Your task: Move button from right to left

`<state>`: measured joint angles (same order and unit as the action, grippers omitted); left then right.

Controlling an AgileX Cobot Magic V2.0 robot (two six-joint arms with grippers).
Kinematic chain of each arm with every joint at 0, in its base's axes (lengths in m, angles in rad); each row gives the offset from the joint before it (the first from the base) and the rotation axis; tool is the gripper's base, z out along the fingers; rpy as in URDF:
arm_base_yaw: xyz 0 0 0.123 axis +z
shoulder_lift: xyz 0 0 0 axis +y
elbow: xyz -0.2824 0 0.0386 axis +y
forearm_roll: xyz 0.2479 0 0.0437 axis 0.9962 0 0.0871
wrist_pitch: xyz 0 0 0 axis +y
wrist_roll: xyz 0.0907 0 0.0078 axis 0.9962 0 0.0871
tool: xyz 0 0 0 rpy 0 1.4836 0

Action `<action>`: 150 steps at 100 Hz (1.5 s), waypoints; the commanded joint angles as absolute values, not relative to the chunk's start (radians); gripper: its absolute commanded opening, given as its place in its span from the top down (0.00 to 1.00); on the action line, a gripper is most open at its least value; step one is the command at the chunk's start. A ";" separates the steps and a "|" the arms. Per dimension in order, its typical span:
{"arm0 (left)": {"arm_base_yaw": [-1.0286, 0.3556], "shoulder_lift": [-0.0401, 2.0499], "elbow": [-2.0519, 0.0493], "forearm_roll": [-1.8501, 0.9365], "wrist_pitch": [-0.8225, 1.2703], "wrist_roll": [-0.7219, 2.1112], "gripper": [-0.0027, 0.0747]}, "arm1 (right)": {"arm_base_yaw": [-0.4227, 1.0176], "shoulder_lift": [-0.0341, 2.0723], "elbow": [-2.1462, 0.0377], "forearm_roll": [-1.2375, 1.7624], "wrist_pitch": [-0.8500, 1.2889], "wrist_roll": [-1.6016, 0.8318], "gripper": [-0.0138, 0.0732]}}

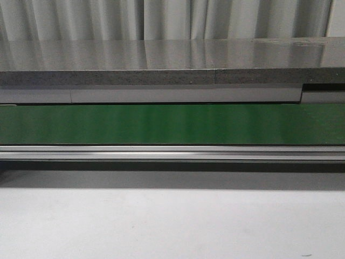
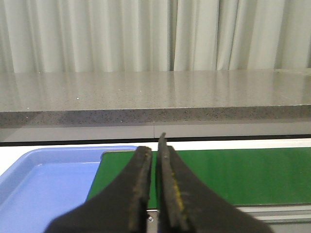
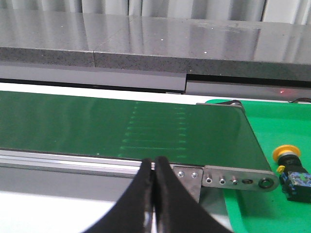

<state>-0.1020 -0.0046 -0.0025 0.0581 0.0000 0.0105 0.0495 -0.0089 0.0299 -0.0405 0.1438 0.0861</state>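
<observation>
Yellow-capped button [image 3: 290, 168] on its side, green tray [image 3: 252, 213]

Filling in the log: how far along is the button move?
Nothing looks done. The button lies on the green tray past the belt's end. Both grippers, left and right, are shut and empty. Pickup, transfer and placing remain.

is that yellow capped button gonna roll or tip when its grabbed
The button lies on its side on the green tray, so it probably can't tip further. Its round cap might let it pivot if nudged, though the boxy black body should resist rolling. It looks rigid, likely light.
</observation>
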 commanded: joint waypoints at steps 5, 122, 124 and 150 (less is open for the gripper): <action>-0.100 -0.041 0.039 0.050 -0.089 0.000 0.96 | 0.050 -0.025 0.030 -0.045 0.062 0.084 0.92; -0.100 -0.041 0.039 0.050 -0.089 0.000 0.96 | 0.050 -0.025 -0.067 -0.082 0.071 0.066 0.92; -0.100 -0.041 0.039 0.050 -0.089 0.000 0.96 | 0.049 -0.024 -0.083 -0.082 0.089 0.066 0.92; -0.100 -0.041 0.039 0.050 -0.089 0.000 0.96 | 0.047 0.099 -0.326 -0.082 0.373 0.066 0.92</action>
